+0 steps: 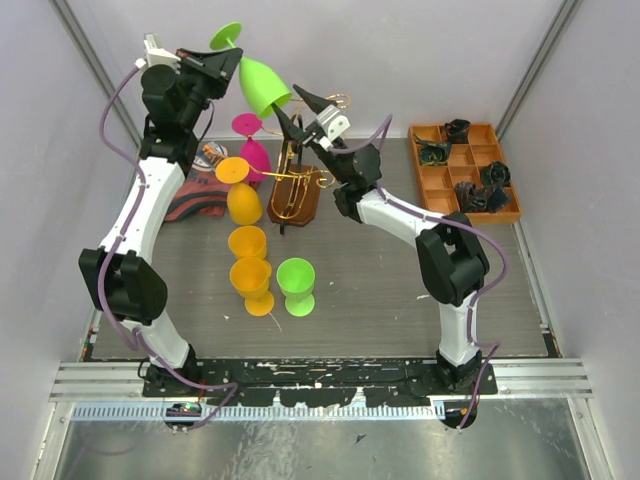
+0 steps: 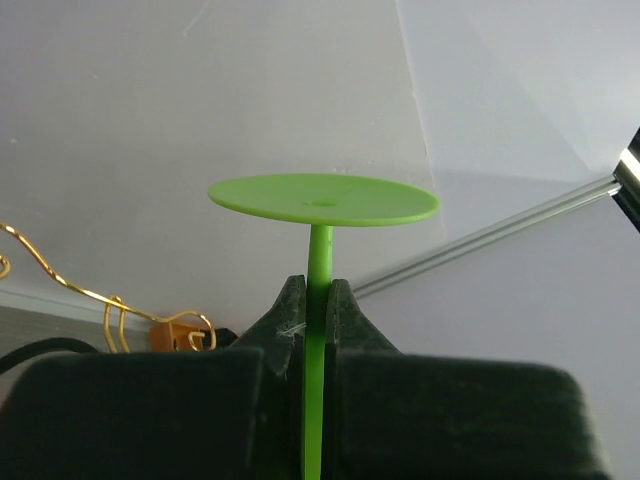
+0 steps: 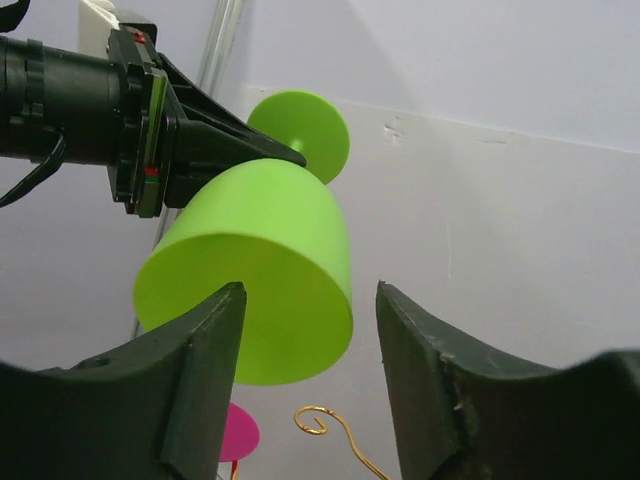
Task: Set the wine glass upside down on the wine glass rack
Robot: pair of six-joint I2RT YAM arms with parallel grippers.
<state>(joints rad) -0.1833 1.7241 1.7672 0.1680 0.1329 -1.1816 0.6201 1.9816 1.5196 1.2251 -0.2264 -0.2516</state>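
A lime green wine glass (image 1: 264, 84) hangs tilted in the air, foot (image 1: 226, 35) up and to the left, bowl mouth down and to the right, above the wine glass rack (image 1: 294, 200). The rack is gold wire on a dark brown base. My left gripper (image 1: 228, 62) is shut on the glass stem (image 2: 319, 255), just under the foot (image 2: 323, 198). My right gripper (image 1: 297, 110) is open and empty, just right of the bowl and above the rack. In the right wrist view the bowl (image 3: 255, 280) sits beyond the open fingers (image 3: 205, 350), above a gold scroll (image 3: 322, 420).
A pink glass (image 1: 251, 150) and an orange glass (image 1: 243, 196) hang at the rack's left side. Two orange glasses (image 1: 250, 262) and a green one (image 1: 296, 285) stand on the mat in front. An orange compartment tray (image 1: 432, 190) lies at the back right. A reddish object (image 1: 195, 200) lies left of the rack.
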